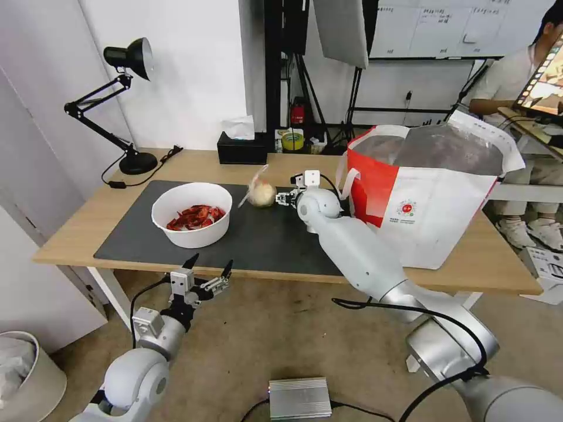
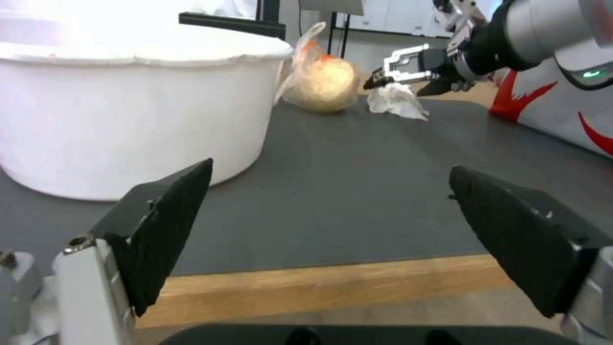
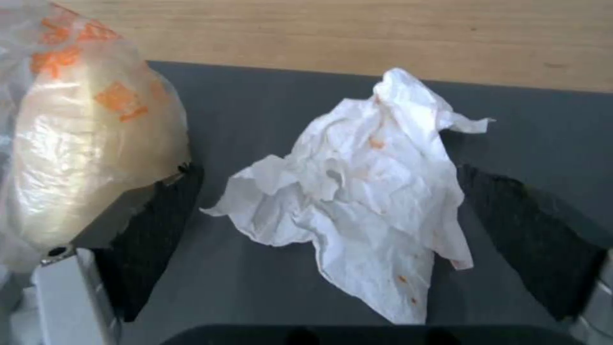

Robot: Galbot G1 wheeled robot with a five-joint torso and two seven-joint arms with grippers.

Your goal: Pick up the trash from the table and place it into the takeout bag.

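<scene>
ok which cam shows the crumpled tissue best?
Right wrist view: the crumpled tissue lies large between the open right gripper fingers. Left wrist view shows it small and far; in the head view the arm hides it.

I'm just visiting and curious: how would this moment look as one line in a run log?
right gripper: open, astride tissue on mat | left gripper: open, idle off table edge | bowl, bagged ball: on mat | bag: waiting

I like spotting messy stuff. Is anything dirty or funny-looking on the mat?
Yes. The crumpled tissue lying on the dark mat has small orange stains. It sits between the right gripper's open fingers, beside the bagged ball.
</scene>
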